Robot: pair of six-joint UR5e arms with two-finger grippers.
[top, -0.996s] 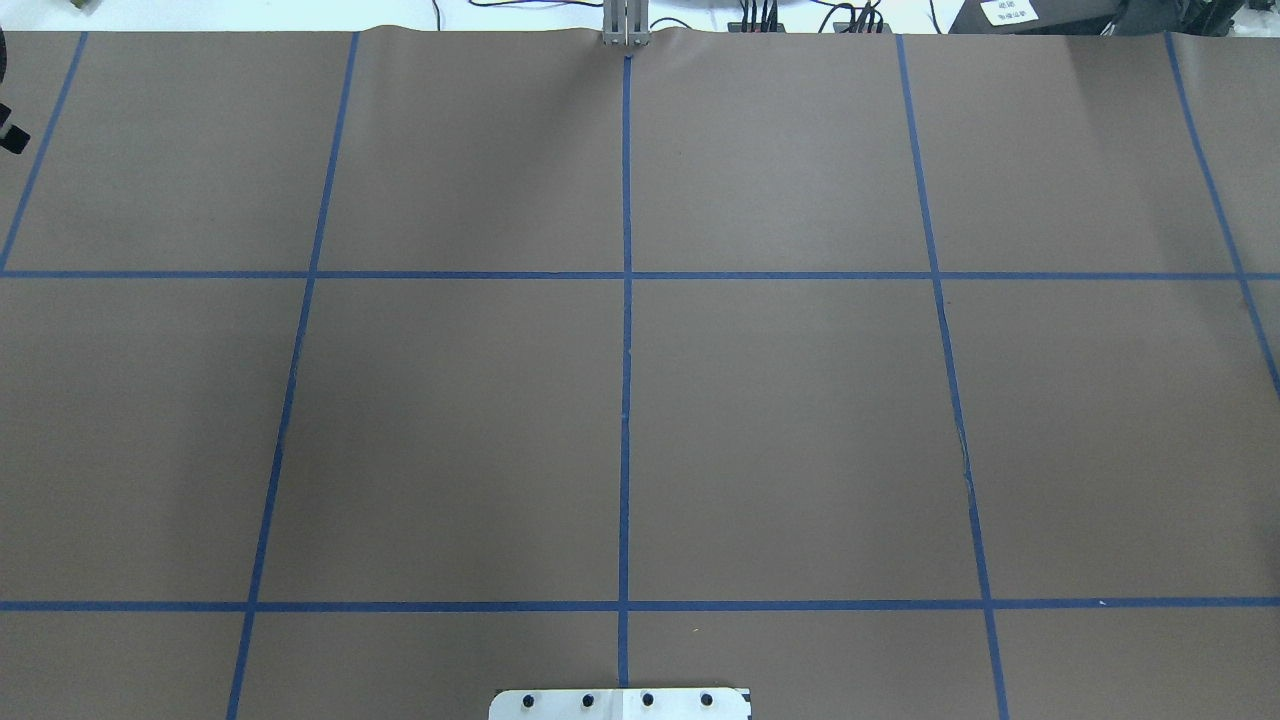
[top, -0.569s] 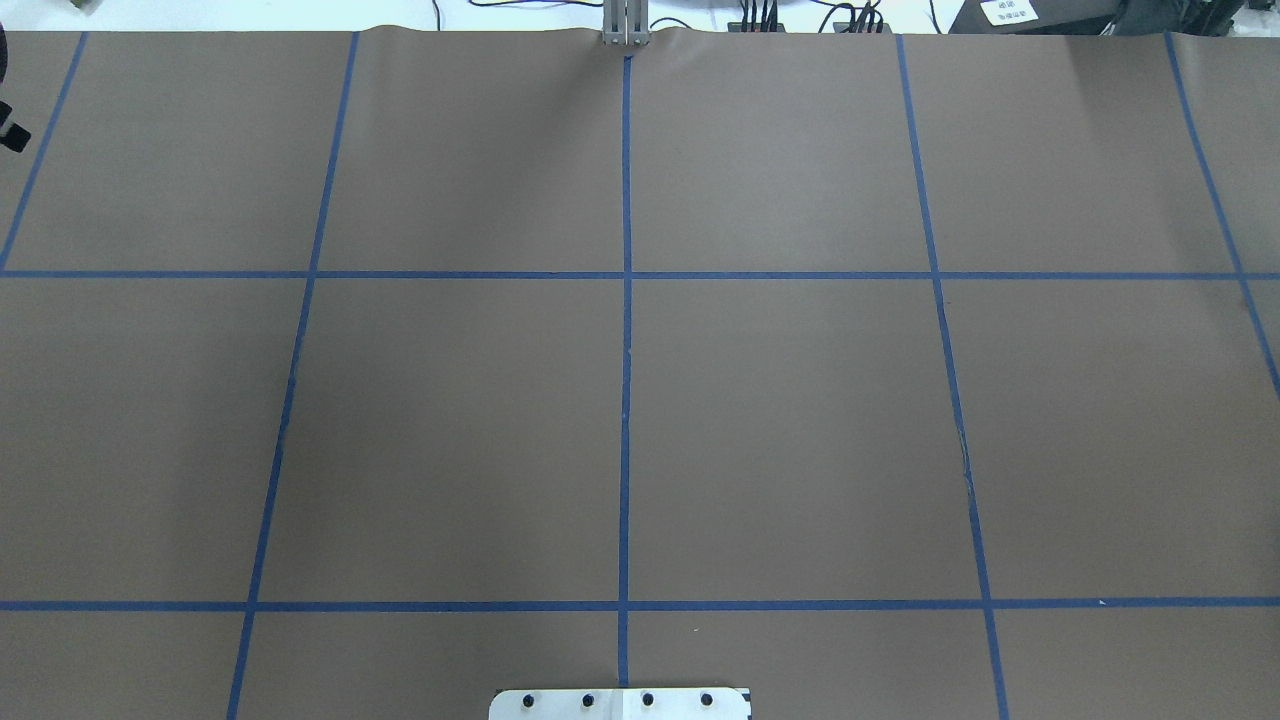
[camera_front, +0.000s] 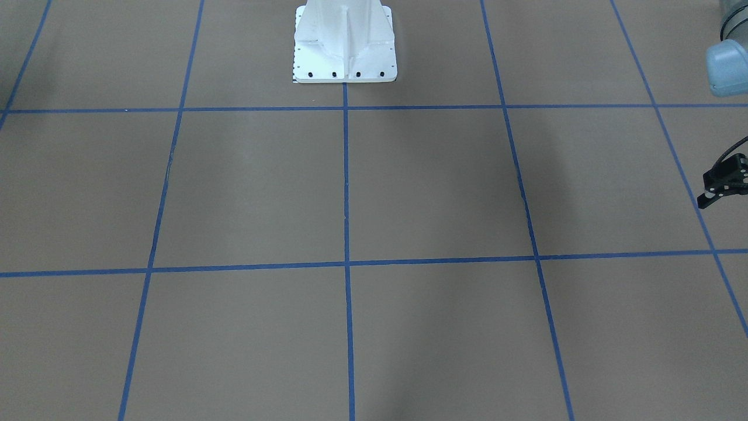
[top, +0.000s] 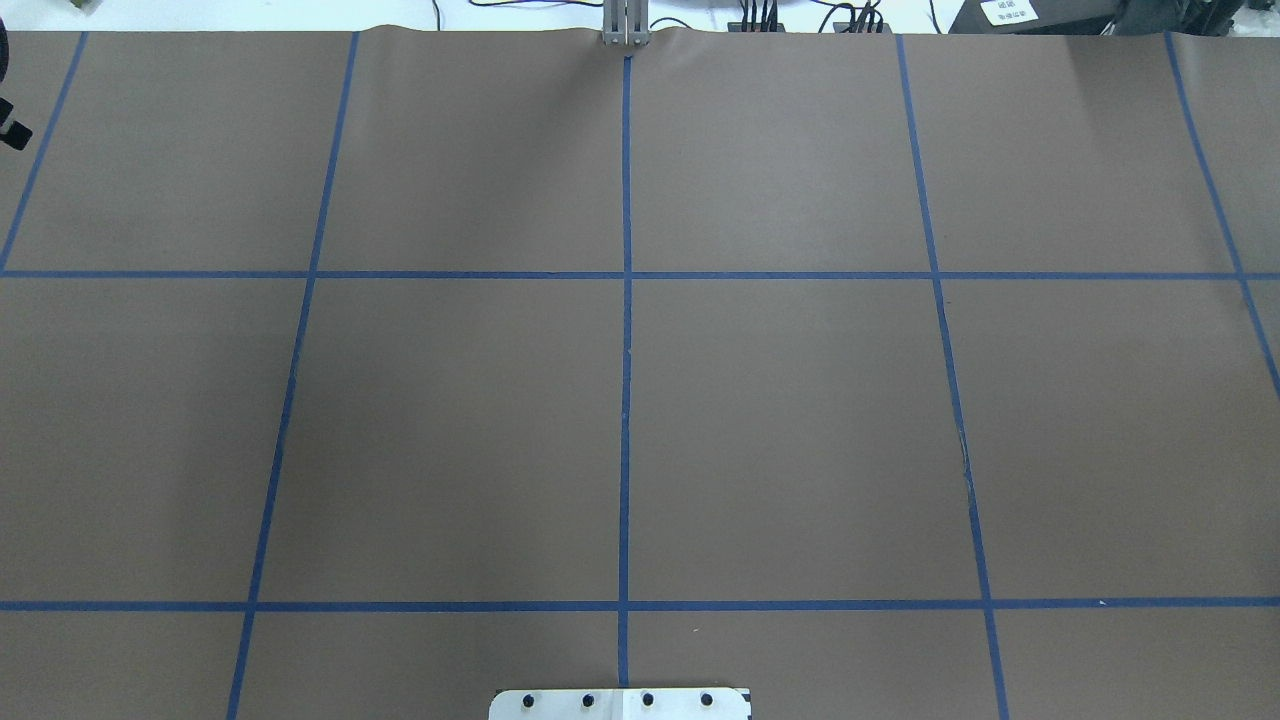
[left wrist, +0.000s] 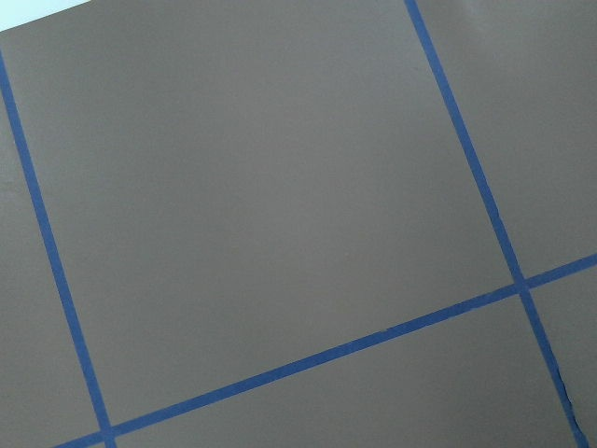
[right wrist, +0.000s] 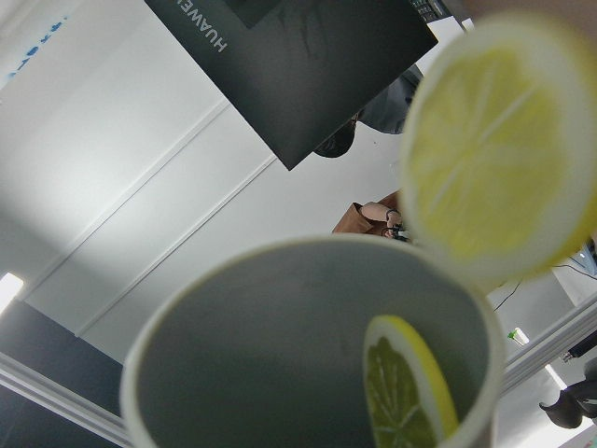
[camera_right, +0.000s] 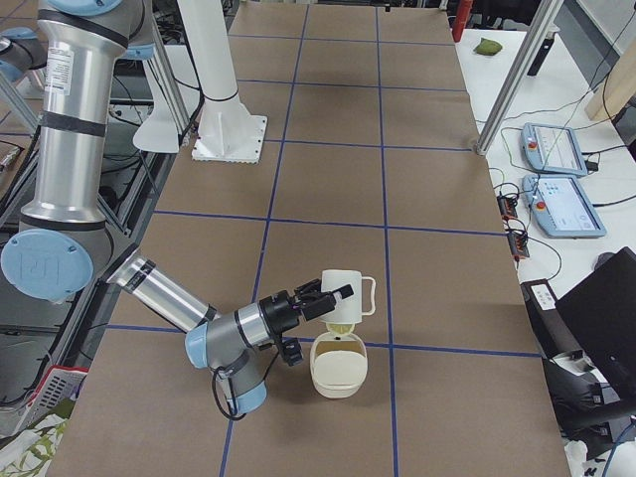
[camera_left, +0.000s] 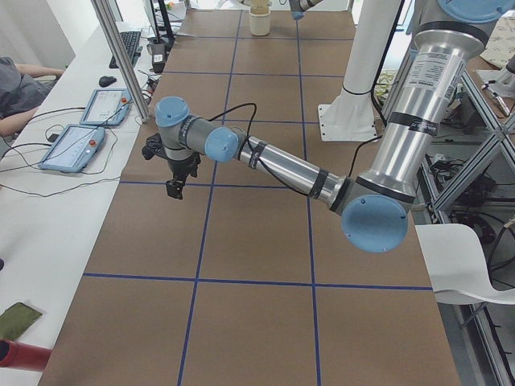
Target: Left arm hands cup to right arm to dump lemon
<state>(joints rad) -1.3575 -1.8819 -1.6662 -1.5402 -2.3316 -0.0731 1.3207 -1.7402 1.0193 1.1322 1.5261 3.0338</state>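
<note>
In the exterior right view my right gripper carries the white cup, tipped over above a cream bowl. Its jaws are closed on the cup. A lemon slice shows between cup and bowl. The right wrist view shows the cup's grey inside, one lemon slice at its rim and a second slice close to the lens. My left gripper hangs over the table at my left end with nothing seen in it. It is open.
The brown table has a blue tape grid. The white base pedestal stands at the near edge's middle. Tablets and cables lie on the white bench beyond the far edge. Part of the left arm shows at the front view's right edge.
</note>
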